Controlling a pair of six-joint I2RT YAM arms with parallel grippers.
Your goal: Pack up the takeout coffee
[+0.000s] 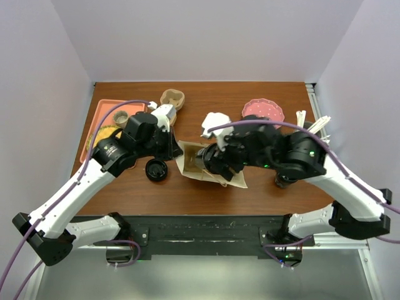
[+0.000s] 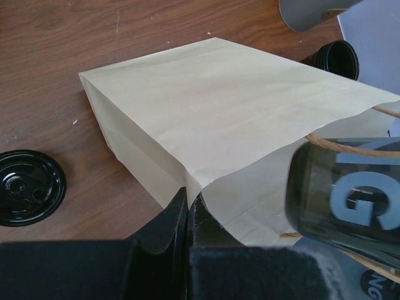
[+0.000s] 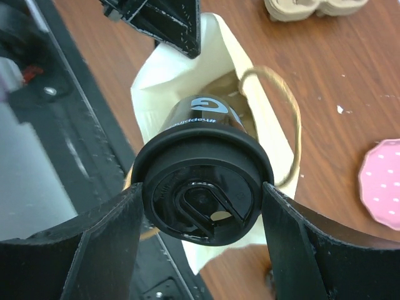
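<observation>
The takeout coffee (image 3: 203,187), a black cup with a black lid, lies on its side between the fingers of my right gripper (image 3: 203,195), which are shut on the lid's rim. The cup's base points into the open mouth of a tan paper bag (image 3: 156,81) with a twine handle. In the left wrist view the cup (image 2: 350,187) sits at the bag's (image 2: 219,112) opening. My left gripper (image 2: 189,201) is shut on the bag's edge and holds the mouth up. From above, both grippers (image 1: 175,147) (image 1: 209,164) meet at the bag (image 1: 234,178).
A loose black lid (image 1: 156,170) lies left of the bag. A tan pulp carrier (image 1: 172,98), an orange tray (image 1: 94,122), a pink plate (image 1: 262,109) and wooden stirrers (image 1: 315,125) sit further back. Another black cup (image 2: 337,59) lies beyond the bag.
</observation>
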